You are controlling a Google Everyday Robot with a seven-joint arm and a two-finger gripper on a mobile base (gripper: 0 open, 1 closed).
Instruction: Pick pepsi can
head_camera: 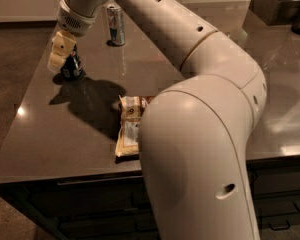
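The pepsi can point(73, 68) is a short dark blue can standing near the left edge of the dark counter point(50, 134). Only its lower right part shows, because my gripper point(59, 52) is right in front of its top and left side. The gripper hangs from the big white arm that reaches in from the lower right. I cannot see whether it touches the can.
A taller, slimmer silver-and-blue can point(116, 25) stands at the back of the counter. A snack bag point(129, 127) lies flat near the front edge, partly hidden by my arm. Dark containers point(280, 4) stand at the far right. The counter's left edge is close to the pepsi can.
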